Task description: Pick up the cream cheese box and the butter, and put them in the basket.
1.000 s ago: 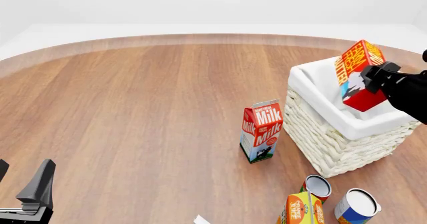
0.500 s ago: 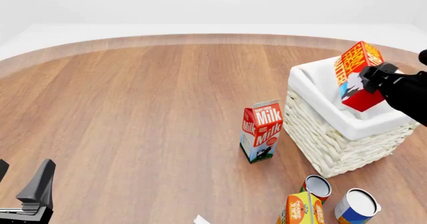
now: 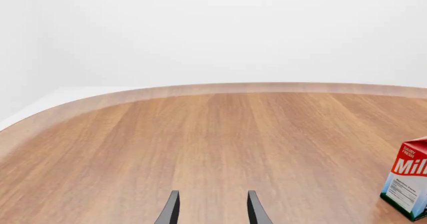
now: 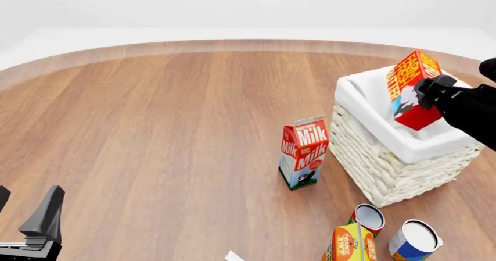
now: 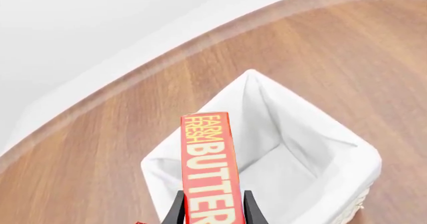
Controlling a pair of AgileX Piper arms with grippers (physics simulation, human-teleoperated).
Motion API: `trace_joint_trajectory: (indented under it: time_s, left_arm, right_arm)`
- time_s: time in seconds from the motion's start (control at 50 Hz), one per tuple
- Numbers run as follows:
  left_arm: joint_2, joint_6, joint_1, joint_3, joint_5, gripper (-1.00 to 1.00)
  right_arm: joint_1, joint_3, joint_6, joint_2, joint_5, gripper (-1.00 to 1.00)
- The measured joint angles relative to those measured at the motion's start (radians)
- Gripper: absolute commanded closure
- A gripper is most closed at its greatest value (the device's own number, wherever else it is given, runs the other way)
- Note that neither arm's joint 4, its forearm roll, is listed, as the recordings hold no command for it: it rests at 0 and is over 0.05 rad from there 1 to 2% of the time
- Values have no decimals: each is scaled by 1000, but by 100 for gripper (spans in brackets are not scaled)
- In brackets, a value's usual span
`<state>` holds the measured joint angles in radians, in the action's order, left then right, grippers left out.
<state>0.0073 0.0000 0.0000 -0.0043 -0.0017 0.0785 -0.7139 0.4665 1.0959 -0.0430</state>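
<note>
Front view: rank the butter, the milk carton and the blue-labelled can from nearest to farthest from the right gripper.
1. The butter, clamped in the right gripper over the basket, at the view's right.
2. The milk carton, upright on the table just left of the basket.
3. The blue-labelled can, at the near edge, lower right. It ranks close to the carton, so this order is loose.

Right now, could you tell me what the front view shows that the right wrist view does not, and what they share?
Only the front view shows the milk carton standing on the table beside the basket, the orange juice carton, two cans near it, and the open left hand low over the table. Only the right wrist view looks down into the basket's white lining. Both show the butter held in the right hand above the basket.
</note>
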Motion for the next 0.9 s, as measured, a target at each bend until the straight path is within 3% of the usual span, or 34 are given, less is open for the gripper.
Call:
trace_joint_trajectory:
  time_s: [0.74, 0.76, 0.9]
  left_arm:
    - [0, 0, 0, 0, 0, -100]
    - [0, 0, 0, 0, 0, -100]
    - [0, 0, 0, 0, 0, -100]
  right_arm:
    - [-3, 12, 9, 16, 42, 100]
    - [-4, 12, 9, 15, 43, -100]
    - [-7, 1, 18, 2, 47, -100]
